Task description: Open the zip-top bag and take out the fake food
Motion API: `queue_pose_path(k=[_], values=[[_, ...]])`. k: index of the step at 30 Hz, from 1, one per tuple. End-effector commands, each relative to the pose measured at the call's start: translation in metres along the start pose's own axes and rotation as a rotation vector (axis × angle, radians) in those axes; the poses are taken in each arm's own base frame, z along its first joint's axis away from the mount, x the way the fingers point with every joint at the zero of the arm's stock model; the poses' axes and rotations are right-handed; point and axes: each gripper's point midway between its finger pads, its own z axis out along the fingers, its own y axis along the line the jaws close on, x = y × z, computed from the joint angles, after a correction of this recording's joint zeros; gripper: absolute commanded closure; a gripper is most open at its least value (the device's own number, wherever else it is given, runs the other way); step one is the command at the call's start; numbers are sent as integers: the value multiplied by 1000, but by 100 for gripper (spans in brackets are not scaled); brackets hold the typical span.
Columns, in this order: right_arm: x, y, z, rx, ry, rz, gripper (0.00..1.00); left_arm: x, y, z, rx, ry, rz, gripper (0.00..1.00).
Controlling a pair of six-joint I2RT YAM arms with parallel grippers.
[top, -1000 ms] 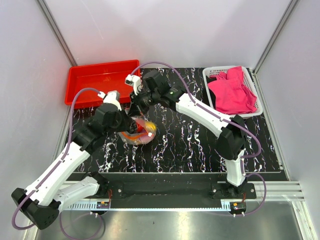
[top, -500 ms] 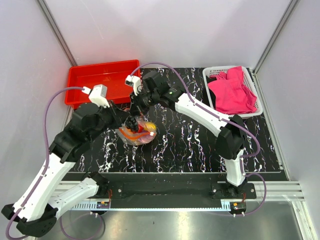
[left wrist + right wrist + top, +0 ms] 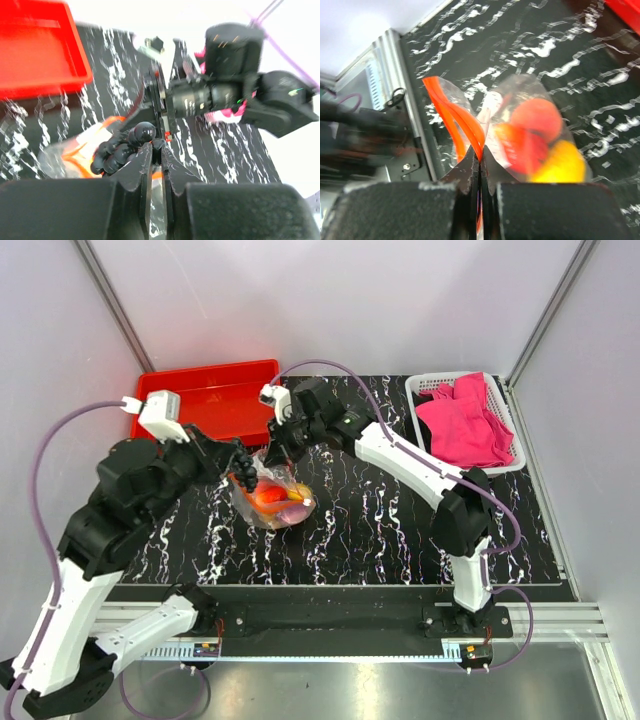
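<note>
Right gripper (image 3: 479, 162) is seen pinched tight on the orange-red zip strip of the zip-top bag (image 3: 252, 510), and the left gripper (image 3: 156, 159) is clamped narrowly on the black grapes. The bag is held left of centre in the top view, below the red tray (image 3: 190, 400), with the rest of the fake food (image 3: 275, 500) gathered inside.

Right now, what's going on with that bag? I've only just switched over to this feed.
Both arms are working on the zip-top bag near the middle of the table. The right gripper is shut on the orange zip strip at the bag's mouth. The left gripper holds the black grapes close beside it. The rest of the fake food is still inside the bag, and the black grapes are being lifted out.
</note>
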Motion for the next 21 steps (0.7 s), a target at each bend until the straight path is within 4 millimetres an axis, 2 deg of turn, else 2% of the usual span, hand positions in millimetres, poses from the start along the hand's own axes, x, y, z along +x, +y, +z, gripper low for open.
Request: queue_pose_path(k=[1, 4, 10, 12, 13, 14, 15, 16, 18, 19, 21], values=[[-9, -29, -19, 63, -44, 16, 100, -43, 4, -15, -52, -127, 64, 86], [-10, -42, -32, 88, -64, 30, 100, -53, 13, -11, -119, -161, 84, 87], [-11, -60, -65, 147, -104, 46, 100, -67, 37, 23, -267, -227, 114, 86], [-10, -62, -74, 163, -113, 41, 100, -78, 48, 38, -300, -260, 101, 87], [-7, -64, -77, 171, -112, 45, 100, -73, 51, 53, -292, -234, 102, 88], [-11, -65, -85, 179, -127, 41, 100, -83, 64, 58, -323, -261, 87, 89], [-10, -65, -87, 185, -127, 37, 100, -85, 69, 65, -328, -263, 72, 89], [-7, -68, -89, 192, -125, 41, 100, -82, 74, 80, -327, -238, 68, 90], [-9, -68, -96, 199, -138, 33, 100, -91, 87, 94, -346, -257, 60, 90], [-8, -68, -98, 201, -137, 34, 100, -86, 95, 111, -362, -233, 60, 90], [-10, -68, -102, 207, -146, 26, 100, -95, 106, 126, -377, -251, 61, 91]])
